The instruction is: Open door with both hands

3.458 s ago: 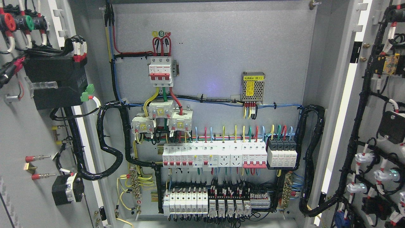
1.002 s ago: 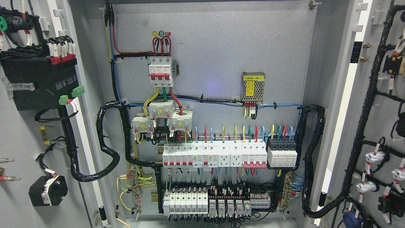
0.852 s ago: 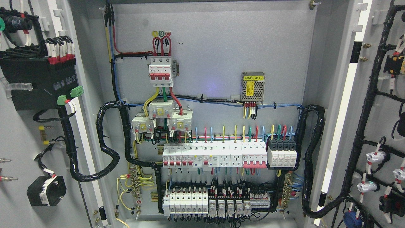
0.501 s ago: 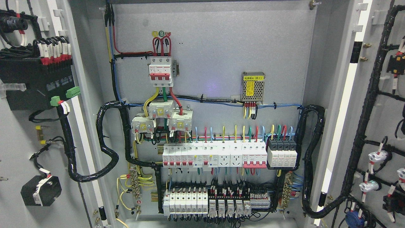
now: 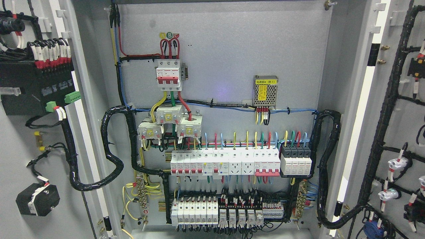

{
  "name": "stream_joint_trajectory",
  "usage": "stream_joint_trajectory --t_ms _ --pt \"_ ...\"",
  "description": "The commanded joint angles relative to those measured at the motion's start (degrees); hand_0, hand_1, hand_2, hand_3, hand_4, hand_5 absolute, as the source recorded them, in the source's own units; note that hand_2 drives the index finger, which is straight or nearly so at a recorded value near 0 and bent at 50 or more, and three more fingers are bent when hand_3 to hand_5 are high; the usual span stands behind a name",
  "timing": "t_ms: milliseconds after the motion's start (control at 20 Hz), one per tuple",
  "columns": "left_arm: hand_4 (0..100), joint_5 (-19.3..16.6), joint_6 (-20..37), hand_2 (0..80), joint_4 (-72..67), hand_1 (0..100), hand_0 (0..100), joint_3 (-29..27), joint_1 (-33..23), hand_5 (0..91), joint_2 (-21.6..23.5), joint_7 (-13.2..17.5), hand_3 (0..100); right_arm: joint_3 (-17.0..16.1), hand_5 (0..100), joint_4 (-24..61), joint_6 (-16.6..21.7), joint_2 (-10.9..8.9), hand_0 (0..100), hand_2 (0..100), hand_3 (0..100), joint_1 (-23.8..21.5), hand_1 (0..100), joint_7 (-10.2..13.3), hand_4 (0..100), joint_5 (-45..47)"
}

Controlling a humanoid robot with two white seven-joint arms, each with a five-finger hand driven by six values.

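We saw no hand of ours in the head view, so we could not tell whether the fingers on either side were spread, curled or gripping anything, nor which hand sat nearer a door.

At the picture's left edge the left door (image 5: 20,156) stood swung wide, its inner face turned toward us, its long axis upright, hinged along the cabinet's left wall. A black box (image 5: 35,88) was bolted near that door's top, and a black cable bundle (image 5: 99,166) looped from the door across the hinge line into the cabinet.

In the middle, the back panel (image 5: 225,49) lay fully exposed, with a red-handled breaker (image 5: 169,74) toward its upper left and rows of white breakers (image 5: 225,162) along its lower half.

At the right edge the right door (image 5: 403,109) also stood open, upright, its wiring harness (image 5: 382,132) facing us.

We judged the coming move to turn on each door's free edge, which lay beyond the picture's sides, out of sight. We judged the opening nearly done.

Against the earliest frame, the left door's fittings had slid further toward the left edge and the right door's toward the right edge, so both leaves had swung wider; the cabinet's contents had not moved.
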State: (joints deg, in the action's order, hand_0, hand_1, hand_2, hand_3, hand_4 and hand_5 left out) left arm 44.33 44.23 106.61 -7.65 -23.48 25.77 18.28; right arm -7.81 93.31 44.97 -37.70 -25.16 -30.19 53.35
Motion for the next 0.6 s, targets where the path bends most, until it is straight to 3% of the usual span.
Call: stream_joint_trajectory --t_ms 0,150,251,501,551 --pt "3 0.6 21.9 0.0 -0.5 0 0 -3.9 -0.5 0.0 0.2 0.0 0 -0.6 0 -1.6 1.4 -2.29 0 0 0 0.2 0 -0.6 0 1.8" --pt "3 1.4 21.9 0.0 -0.6 0 0 -5.5 -1.8 0.0 0.2 -0.1 0 -0.6 0 -2.4 1.4 -2.47 0 0 0 0.2 0 -0.8 0 1.8" --pt "3 1.5 21.9 0.0 -0.7 0 0 -6.2 -2.0 0.0 0.2 -0.1 0 -0.7 0 -2.5 1.4 -2.38 0 0 0 0.2 0 -2.5 0 1.8" --pt "3 2.5 21.7 0.0 -1.9 0 0 -7.6 -2.7 0.0 0.4 -0.2 0 -1.1 0 -3.2 1.5 -2.55 0 0 0 0.0 0 -3.3 0 1.8" --pt "3 2.7 21.3 0.0 -2.1 0 0 -7.6 -2.7 0.0 0.5 -0.3 0 -1.1 0 -3.1 1.5 -2.47 0 0 0 -0.1 0 -4.3 0 1.8"
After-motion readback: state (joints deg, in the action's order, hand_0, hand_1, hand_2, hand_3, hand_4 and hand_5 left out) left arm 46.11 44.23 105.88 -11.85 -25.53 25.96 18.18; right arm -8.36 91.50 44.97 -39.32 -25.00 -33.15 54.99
